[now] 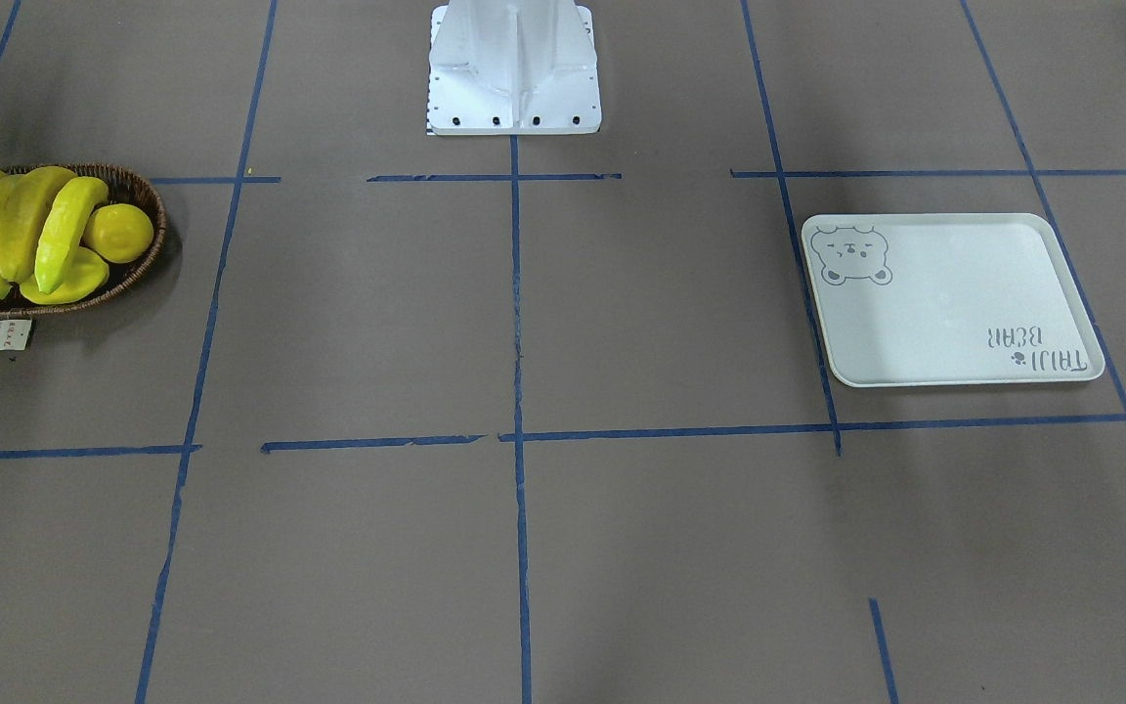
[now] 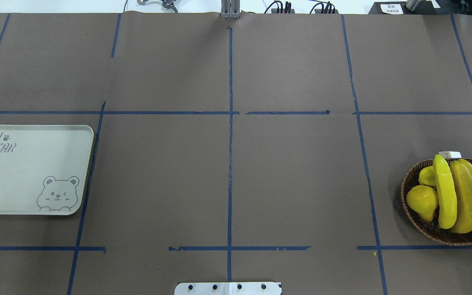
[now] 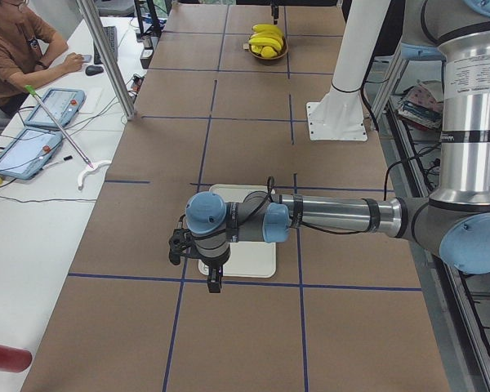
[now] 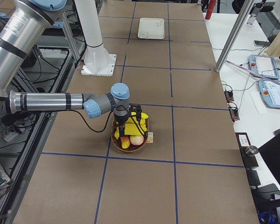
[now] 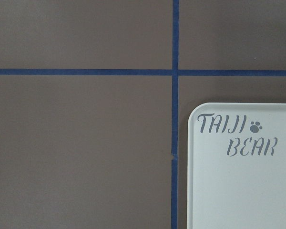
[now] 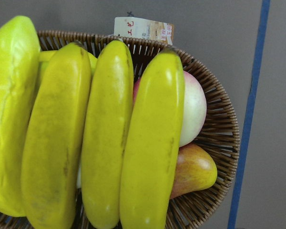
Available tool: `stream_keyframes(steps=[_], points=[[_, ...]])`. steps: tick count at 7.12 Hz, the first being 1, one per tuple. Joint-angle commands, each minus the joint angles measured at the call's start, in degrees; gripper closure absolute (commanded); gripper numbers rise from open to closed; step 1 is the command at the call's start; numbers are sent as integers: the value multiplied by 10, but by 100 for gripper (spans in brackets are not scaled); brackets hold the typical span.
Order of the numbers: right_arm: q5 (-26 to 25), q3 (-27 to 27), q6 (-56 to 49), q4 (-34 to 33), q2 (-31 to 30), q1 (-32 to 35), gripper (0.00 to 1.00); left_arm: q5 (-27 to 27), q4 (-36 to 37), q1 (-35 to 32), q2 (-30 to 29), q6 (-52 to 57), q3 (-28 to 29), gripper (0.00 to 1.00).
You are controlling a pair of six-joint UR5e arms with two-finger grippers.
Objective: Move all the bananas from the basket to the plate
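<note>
Four yellow bananas (image 6: 105, 133) lie side by side across the dark wicker basket (image 6: 219, 124), on top of other fruit. The basket (image 2: 410, 175) with the bananas (image 2: 465, 196) sits at the table's right edge in the overhead view. Over it hangs my right gripper (image 4: 130, 116); I cannot tell if it is open or shut. The pale plate (image 2: 27, 172) with its bear print lies bare at the far left. My left gripper (image 3: 210, 278) hovers by the corner of the plate (image 5: 243, 181) with the lettering; I cannot tell its state. Neither wrist view shows fingers.
A ridged starfruit (image 6: 9, 119), a pink-white round fruit (image 6: 193, 109), a red-yellow fruit (image 6: 193, 169) and a lemon-like fruit (image 2: 422, 200) share the basket. The white robot base (image 1: 514, 68) stands mid-table. A person (image 3: 16, 41) sits at a side desk with tablets.
</note>
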Motion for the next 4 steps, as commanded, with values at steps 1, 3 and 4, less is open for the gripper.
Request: stream_keyframes(steps=[1,3,4], points=[[1,-18,2,0,10,-21,1,0,0,0,0,1,2,0],[1,-32,2,1,18,-30,3,0,-7,0,0,0,6,0],[1,-43,2,3,24,-34,6,0,-7,0,0,0,3,0]])
